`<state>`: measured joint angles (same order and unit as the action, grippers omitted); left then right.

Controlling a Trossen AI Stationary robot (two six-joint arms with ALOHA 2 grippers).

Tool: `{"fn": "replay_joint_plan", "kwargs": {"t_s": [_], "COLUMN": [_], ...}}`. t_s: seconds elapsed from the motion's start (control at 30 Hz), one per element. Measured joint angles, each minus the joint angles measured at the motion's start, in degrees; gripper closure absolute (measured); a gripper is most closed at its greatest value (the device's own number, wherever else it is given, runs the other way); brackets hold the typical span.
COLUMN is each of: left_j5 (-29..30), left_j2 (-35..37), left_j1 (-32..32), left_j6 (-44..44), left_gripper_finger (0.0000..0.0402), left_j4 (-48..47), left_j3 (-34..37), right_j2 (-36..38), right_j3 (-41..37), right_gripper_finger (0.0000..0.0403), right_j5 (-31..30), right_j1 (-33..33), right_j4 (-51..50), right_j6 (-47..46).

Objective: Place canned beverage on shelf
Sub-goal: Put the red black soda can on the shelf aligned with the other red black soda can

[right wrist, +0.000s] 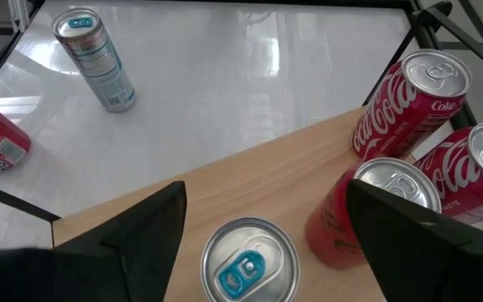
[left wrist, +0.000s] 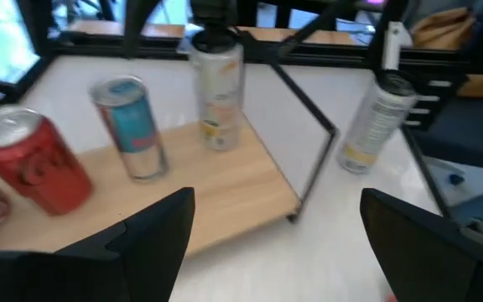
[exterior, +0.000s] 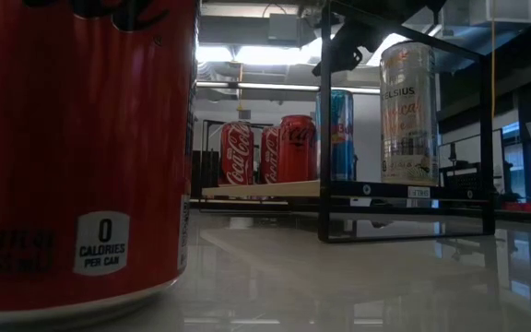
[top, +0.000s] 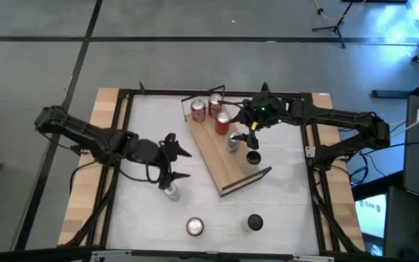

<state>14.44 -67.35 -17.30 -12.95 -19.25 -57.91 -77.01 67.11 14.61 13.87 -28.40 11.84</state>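
the white desk (top: 144, 211) is carrying the shelf (top: 220, 164), lying angled at its centre; five cans are standing on the shelf, the blue can (right wrist: 248, 267) under the right tool (top: 252, 136), fingers apart, holding nothing; the left tool (top: 174, 164), also open, is hovering over a slim can (top: 171, 191) on the desk.

A grey floor (top: 158, 58) crossed by dark seam lines fills the upper part of the high view. A black stand (top: 334, 28) sits at upper right, near a bluish glow in the corner. In the low view, bright ceiling lights (exterior: 265, 55) shine at top centre above a dim room.
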Motion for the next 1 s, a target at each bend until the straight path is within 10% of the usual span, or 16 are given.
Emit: {"fn": "replay_joint_plan", "kwargs": {"t_s": [0.4, 1.0], "left_j5": [0.08, 2.58], "left_j2": [0.00, -11.23], "left_j1": [-8.25, -16.05], "left_j6": [-20.51, -16.55], "left_gripper_finger": [0.0072, 0.0072], "left_j4": [-12.39, 8.80], "left_j3": [-0.02, -1.37], "right_j2": [0.02, 0.02], "right_j3": [0.00, 0.00], "right_gripper_finger": [0.0081, 0.0081], "right_j5": [0.00, 0.00], "right_j1": [-0.02, 0.00], "right_j4": [0.00, -0.02], "right_j6": [0.00, 0.00]}}
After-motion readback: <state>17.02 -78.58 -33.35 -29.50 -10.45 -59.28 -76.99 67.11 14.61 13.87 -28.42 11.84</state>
